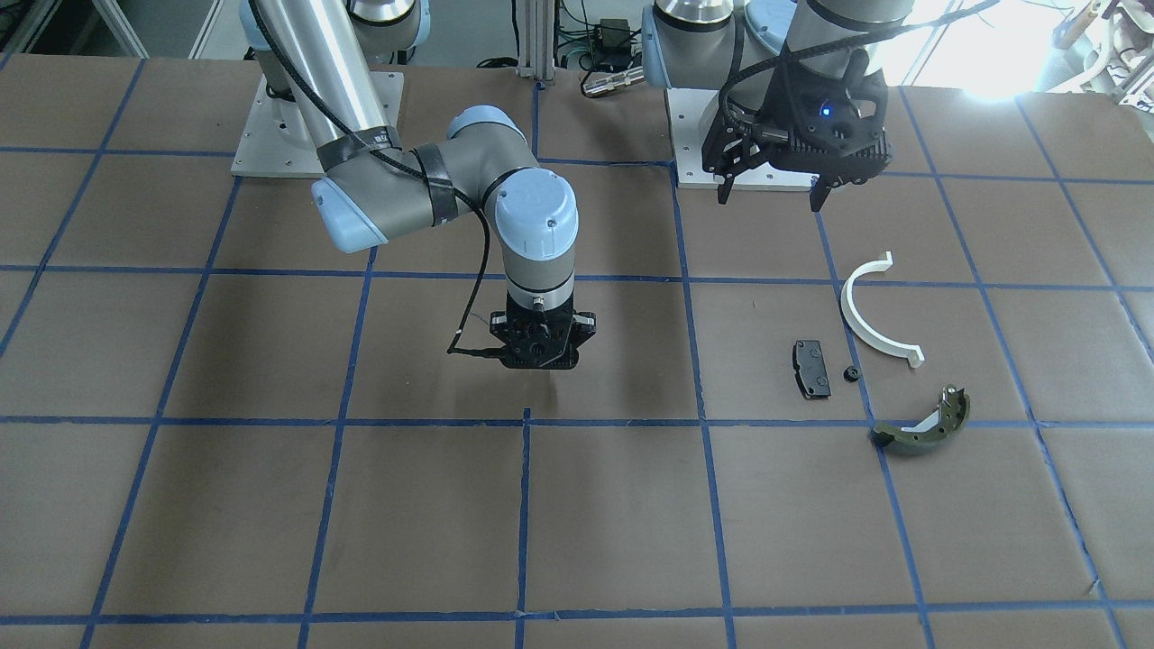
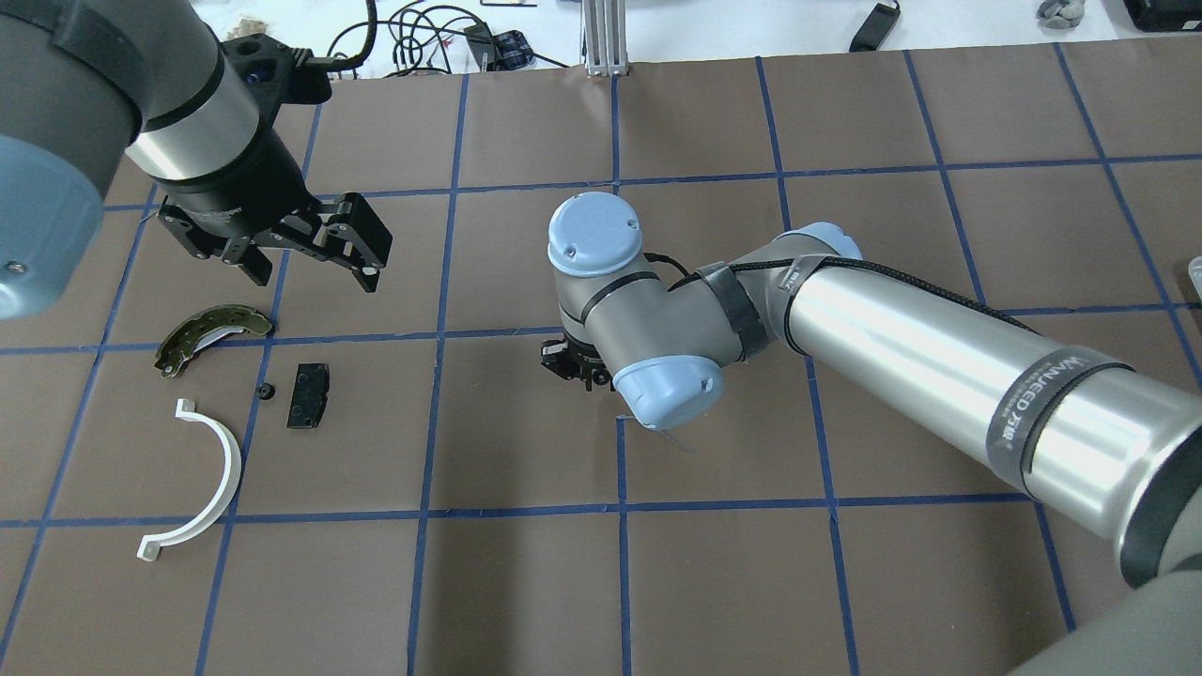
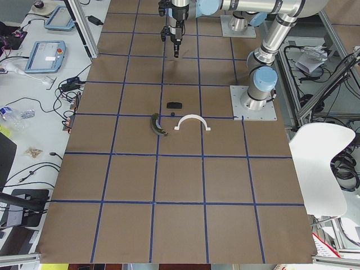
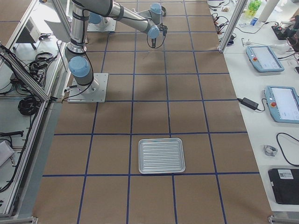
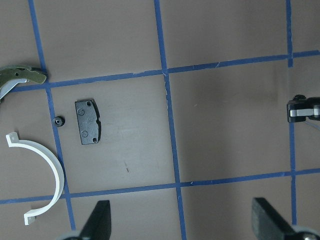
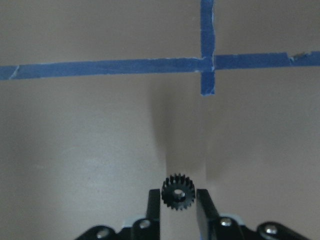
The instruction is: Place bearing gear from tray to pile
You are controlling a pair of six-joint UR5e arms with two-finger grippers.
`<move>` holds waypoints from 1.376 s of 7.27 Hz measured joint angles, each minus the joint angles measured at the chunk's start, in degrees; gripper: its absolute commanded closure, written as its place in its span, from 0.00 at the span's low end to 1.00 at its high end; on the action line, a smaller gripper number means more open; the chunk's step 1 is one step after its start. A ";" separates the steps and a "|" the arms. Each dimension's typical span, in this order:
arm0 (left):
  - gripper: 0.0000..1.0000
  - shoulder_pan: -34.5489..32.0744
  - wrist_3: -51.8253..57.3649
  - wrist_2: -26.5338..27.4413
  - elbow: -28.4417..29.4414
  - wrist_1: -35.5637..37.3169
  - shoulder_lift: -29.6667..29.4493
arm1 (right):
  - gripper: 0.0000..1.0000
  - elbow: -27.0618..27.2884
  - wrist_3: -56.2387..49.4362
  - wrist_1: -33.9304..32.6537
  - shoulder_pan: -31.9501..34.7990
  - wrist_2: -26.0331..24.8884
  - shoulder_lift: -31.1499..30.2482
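light: bright, even | glare: white blow-out beyond the far corner of the brown paper-covered desk (image 1: 577, 541), front-facing view | shadows: soft, faint on desk beneath right end effector (image 1: 539, 365) | focus: right wrist view soft, small black toothed gear (image 6: 178, 192) slightly blurred; fingertips (image 5: 99, 222) of left end effector (image 5: 182, 225) smeared at the left wrist view's bottom edge

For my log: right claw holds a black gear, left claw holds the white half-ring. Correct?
No: the left claw is open and empty; the half-ring lies on the table, per the overhead view. The right claw does hold the gear.
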 measured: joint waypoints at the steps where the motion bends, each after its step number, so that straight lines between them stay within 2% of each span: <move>1: 0.00 0.00 -0.03 -0.02 -0.02 0.02 -0.01 | 0.00 -0.23 0.14 -0.14 -0.32 0.63 -0.06; 3: 0.00 0.04 0.01 -0.04 -0.32 0.16 -0.07 | 0.00 -2.45 -3.84 1.99 -3.65 -0.46 -1.65; 6: 0.00 -0.31 -2.27 -0.13 -1.22 1.63 -1.18 | 0.00 -5.84 -25.62 9.41 -16.08 -6.52 -7.92; 8: 0.00 -3.63 -8.92 -0.21 -3.09 2.65 -2.17 | 0.00 -12.25 -33.34 18.13 -21.57 -6.77 -11.38; 10: 0.00 -9.30 -15.69 -0.25 -7.35 9.89 -4.60 | 0.00 -18.90 -34.76 31.45 -22.45 -6.60 -15.01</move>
